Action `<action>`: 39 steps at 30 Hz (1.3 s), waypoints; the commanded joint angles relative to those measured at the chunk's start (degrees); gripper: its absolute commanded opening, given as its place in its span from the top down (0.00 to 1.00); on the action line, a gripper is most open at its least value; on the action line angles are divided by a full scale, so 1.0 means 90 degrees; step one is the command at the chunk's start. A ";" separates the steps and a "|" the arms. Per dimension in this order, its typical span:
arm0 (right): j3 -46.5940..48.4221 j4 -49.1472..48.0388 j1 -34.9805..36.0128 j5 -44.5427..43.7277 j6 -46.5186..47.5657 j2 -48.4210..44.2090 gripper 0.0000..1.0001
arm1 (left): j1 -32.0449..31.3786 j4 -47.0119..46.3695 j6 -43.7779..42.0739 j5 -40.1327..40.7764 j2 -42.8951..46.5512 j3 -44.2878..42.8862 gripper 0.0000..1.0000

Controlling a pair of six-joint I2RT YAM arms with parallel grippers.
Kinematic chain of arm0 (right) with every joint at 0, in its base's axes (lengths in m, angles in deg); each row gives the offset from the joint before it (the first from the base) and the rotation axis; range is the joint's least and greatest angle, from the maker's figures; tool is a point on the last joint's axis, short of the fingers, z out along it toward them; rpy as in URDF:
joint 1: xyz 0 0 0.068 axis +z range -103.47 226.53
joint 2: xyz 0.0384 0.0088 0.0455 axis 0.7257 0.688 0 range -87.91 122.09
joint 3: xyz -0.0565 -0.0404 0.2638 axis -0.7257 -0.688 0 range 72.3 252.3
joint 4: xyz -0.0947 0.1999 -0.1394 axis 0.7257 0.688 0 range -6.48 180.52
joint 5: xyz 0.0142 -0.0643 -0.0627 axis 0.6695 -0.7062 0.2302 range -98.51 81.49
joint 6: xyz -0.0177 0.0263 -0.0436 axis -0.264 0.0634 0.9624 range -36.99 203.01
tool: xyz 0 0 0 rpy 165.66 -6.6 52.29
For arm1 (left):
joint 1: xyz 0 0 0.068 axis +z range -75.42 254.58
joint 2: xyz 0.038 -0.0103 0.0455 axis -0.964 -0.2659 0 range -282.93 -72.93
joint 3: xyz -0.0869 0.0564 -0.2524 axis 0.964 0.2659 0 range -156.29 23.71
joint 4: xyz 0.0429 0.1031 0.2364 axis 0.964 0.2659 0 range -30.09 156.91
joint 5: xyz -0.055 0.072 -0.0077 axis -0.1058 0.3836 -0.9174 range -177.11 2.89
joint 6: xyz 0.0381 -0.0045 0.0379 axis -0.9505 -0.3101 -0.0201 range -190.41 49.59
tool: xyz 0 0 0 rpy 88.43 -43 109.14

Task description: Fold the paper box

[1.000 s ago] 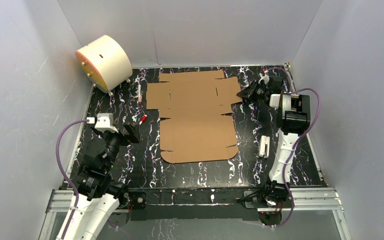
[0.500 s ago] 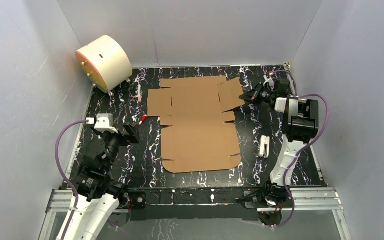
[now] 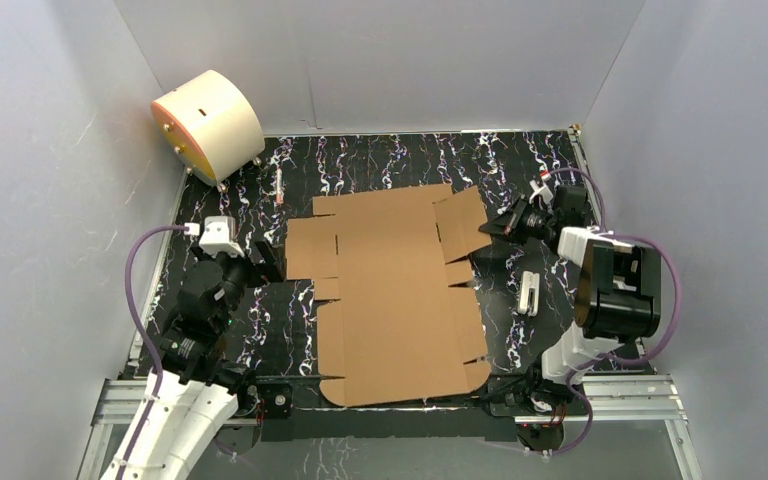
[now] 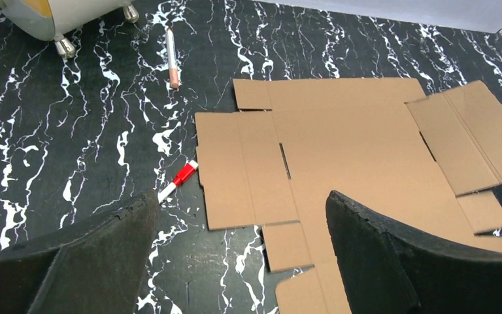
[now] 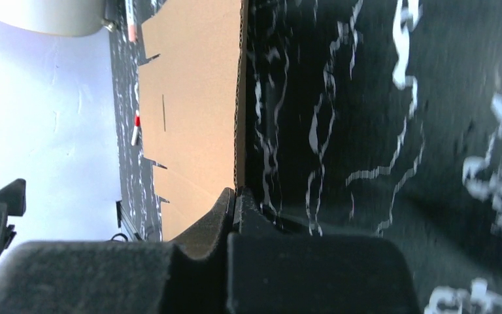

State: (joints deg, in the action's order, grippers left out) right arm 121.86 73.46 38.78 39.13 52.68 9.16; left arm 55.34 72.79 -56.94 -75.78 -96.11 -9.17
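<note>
The right claw [image 3: 493,228] is clamped on the raised right flap of the paper box [image 3: 400,300], at its 3 o'clock. Since a second ago the flat sheet has slid toward 6 o'clock, its near end now overhanging the table [image 3: 380,160]. The left claw [image 3: 268,262] gapes wide at 9 o'clock, hardly moved.

Black, white-veined table [image 3: 390,160]: paper box [image 3: 400,290] flat at centre; drum [image 3: 208,122] far-left corner; pen [image 3: 278,186], marker [image 4: 180,178] left; small white object [image 3: 528,293] right.
</note>
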 commanded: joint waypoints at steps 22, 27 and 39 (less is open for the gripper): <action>-0.1553 0.0872 0.0127 -0.1979 0.1215 -0.2499 0.52 | 0.0172 -0.0449 0.1005 -0.0924 -0.4882 -0.2135 0.05; -0.1540 0.0563 0.0274 -0.2360 0.1290 -0.2640 0.37 | 0.0617 -0.0567 0.1356 -0.1860 -0.6165 -0.2869 0.05; -0.0381 -0.0851 0.1729 -0.2507 0.1098 -0.0937 0.24 | 0.1033 -0.0351 0.1148 -0.2503 -0.8608 -0.4493 0.09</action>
State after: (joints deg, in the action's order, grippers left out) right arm 114.43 73.79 51.30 17.77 63.41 -2.88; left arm 64.04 67.90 -45.33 -93.94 -170.42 -44.51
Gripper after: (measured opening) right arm 0.747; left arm 0.921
